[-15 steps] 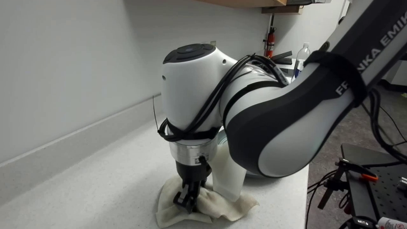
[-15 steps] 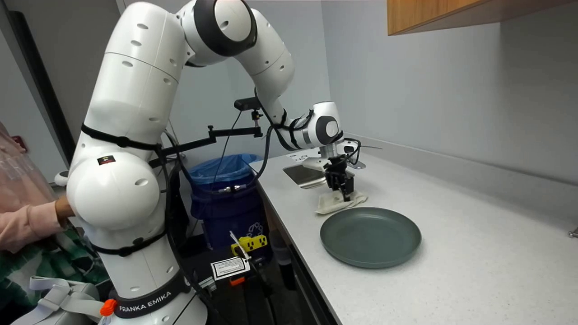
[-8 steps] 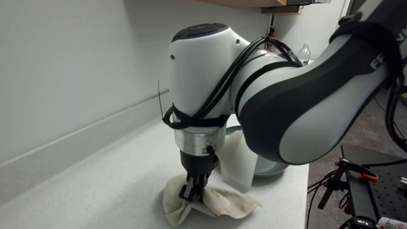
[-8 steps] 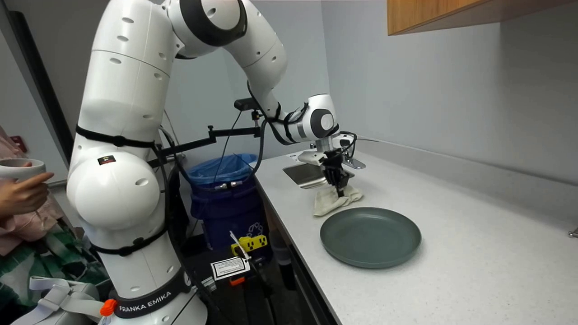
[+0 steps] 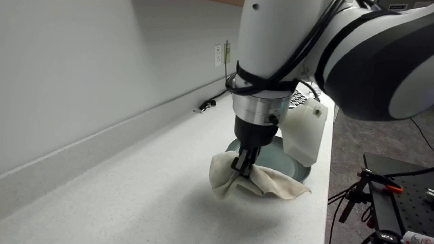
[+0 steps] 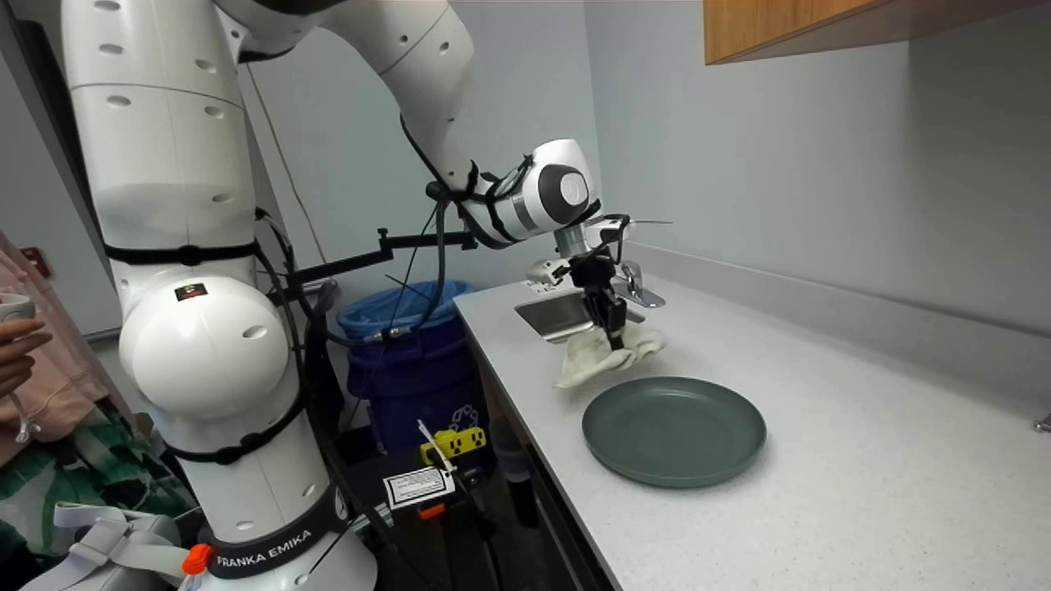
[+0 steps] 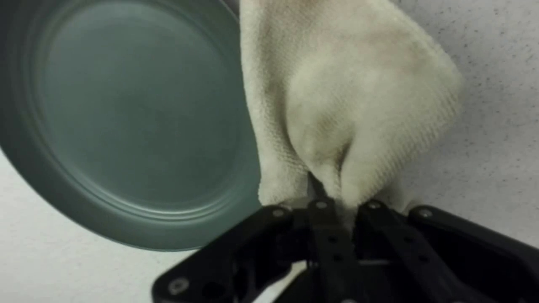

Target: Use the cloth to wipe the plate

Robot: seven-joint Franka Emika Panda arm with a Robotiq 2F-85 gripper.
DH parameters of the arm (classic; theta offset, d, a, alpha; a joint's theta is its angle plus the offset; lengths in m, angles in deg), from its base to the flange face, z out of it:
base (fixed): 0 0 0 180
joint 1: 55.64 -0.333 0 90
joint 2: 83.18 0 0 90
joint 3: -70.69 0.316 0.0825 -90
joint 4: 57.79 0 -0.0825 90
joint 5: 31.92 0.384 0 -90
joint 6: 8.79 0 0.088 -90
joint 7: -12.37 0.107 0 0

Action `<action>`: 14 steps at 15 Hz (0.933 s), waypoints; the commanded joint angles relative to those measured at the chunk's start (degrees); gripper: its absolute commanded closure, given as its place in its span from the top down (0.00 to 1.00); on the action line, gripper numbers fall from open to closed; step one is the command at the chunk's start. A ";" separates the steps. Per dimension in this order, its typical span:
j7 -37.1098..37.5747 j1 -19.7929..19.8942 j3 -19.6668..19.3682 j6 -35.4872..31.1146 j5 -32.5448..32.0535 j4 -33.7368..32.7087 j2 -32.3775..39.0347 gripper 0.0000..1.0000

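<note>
The cream cloth (image 5: 278, 184) hangs bunched from my gripper (image 5: 242, 169), lifted off the counter with a shadow below it. In the wrist view, folds of the cloth (image 7: 370, 75) run in between the black fingers, which are shut on it; the fingertips are hidden in the fabric. A round grey-green plate (image 6: 673, 431) lies flat on the white counter, its inside bare. In that exterior view the gripper (image 6: 614, 341) and cloth (image 6: 587, 361) are just beyond its far rim. From the wrist, the plate (image 7: 139, 101) is to the left, partly overlapped by the cloth.
Behind the gripper are a sink (image 6: 566, 316) and a faucet (image 6: 636, 287). A wall runs along the counter's back, with a cable plug (image 5: 207, 104) lying near it. A wooden cabinet (image 6: 821, 25) hangs above. A blue bin (image 6: 402, 328) stands beyond the counter's front edge.
The gripper has closed on the cloth and risen, carrying it up off the counter. In an exterior view both have shifted up and to the right. The plate has not moved.
</note>
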 commanded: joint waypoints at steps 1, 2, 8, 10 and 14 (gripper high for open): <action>2.25 3.37 2.87 0.28 -1.42 1.39 -1.83 0.10; 3.55 3.98 3.20 0.32 -1.95 2.62 -3.44 0.10; 4.62 5.04 3.84 0.25 -2.21 4.47 -5.60 0.03; 5.13 7.01 3.52 0.77 -3.47 4.69 -5.83 0.03; 5.44 12.02 0.92 -0.37 -7.12 5.81 -5.80 0.03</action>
